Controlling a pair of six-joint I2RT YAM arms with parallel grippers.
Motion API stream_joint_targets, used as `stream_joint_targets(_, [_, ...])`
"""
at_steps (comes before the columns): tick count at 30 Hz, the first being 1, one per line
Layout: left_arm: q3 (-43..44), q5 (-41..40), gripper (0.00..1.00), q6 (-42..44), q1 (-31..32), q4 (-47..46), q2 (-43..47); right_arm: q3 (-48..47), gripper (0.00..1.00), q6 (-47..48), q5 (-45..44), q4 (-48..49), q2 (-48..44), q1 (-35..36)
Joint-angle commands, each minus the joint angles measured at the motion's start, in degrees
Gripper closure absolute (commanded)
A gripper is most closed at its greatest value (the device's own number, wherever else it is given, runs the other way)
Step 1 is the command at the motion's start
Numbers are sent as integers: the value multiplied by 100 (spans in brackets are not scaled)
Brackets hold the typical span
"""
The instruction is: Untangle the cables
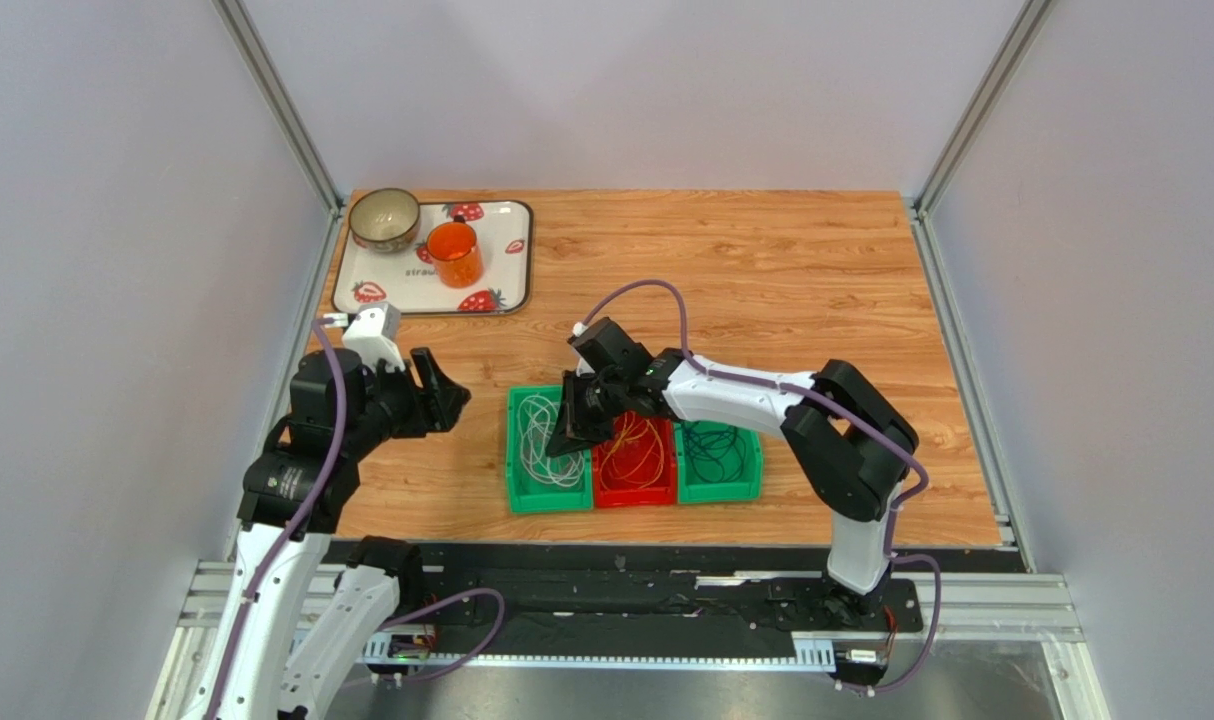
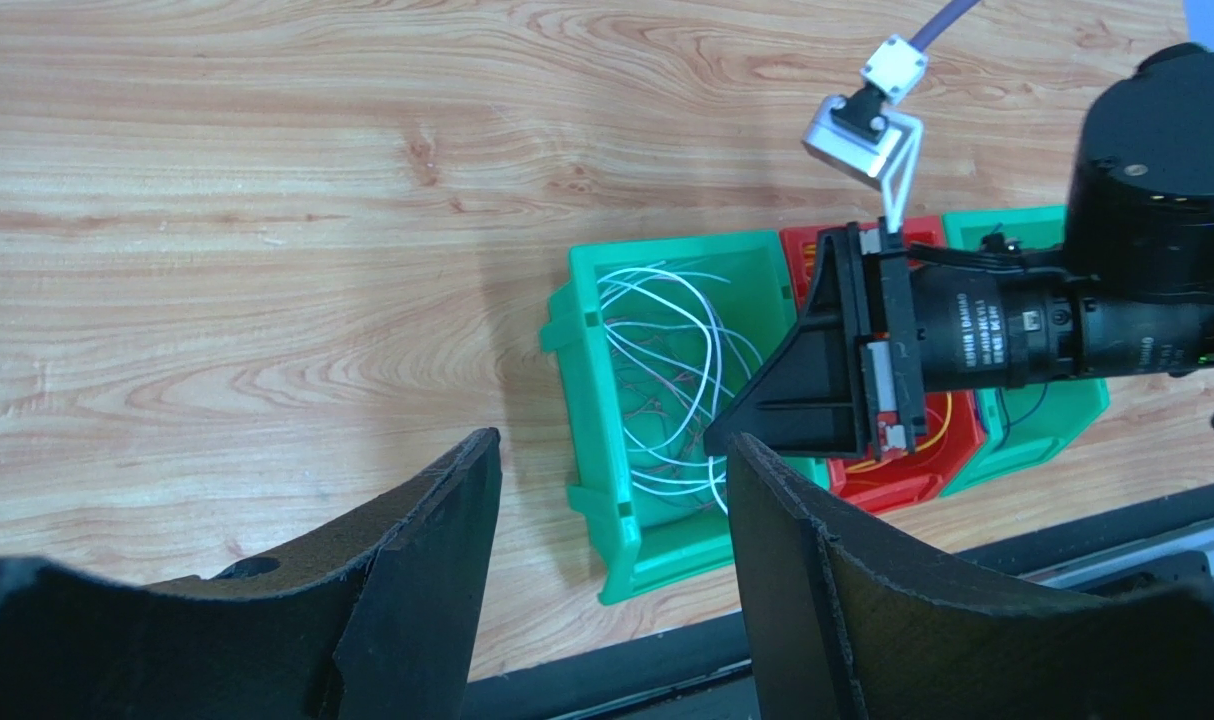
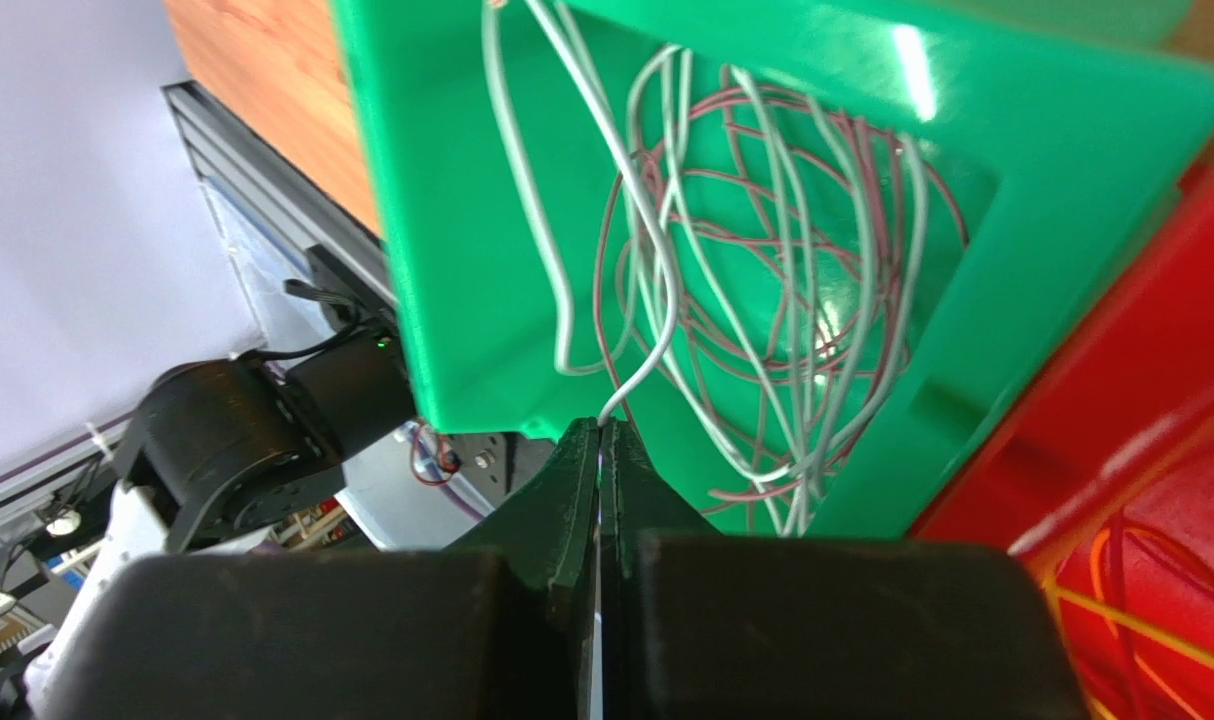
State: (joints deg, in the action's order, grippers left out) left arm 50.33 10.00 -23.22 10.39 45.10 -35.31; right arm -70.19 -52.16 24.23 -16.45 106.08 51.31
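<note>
Cables: white-grey thin cables (image 1: 543,443) looped with dark red strands inside the green plastic bin (image 1: 517,450) nearest the left arm.
Right gripper (image 3: 601,435): at that bin's rim, jaws pressed together on one white-grey strand.
Left gripper (image 2: 610,447): beside the bin, over the wooden counter (image 1: 794,270), jaws wide, holding nothing.

Tray txt (image 1: 416,272), right-arm label (image 2: 995,333) unreadable
</note>
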Motion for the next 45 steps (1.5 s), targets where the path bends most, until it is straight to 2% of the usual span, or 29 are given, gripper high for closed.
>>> stream_joint_targets(1, [4, -42, 34, 11, -37, -168, -20, -345, 100, 250, 108, 169, 149, -7])
stream_joint_targets(10, [4, -24, 34, 11, -46, -186, -143, -846, 100, 1049, -330, -762, 27, 98])
stream_joint_targets(16, [21, 46, 34, 28, -29, -204, -310, -1286, 73, 1691, -1104, -1756, -35, 186])
stream_joint_targets(26, [12, 46, 35, -7, -37, -204, -406, -1383, 68, 2254, -1508, -2213, -694, 195])
stream_joint_targets(27, [12, 63, 35, -7, -37, -204, -415, -1400, 64, 2280, -1526, -2231, -746, 169])
stream_joint_targets(33, [4, 46, 35, -16, -37, -177, -442, -1647, 54, 2553, -1474, -2442, -931, 37])
stream_joint_targets(37, [4, 20, 35, -24, -29, -168, -468, -1620, 51, 2799, -1763, -2582, -1151, -208])
stream_joint_targets(45, [82, -147, 35, 19, -37, -160, -600, -928, 55, 3237, -2202, -2355, -2072, -798])
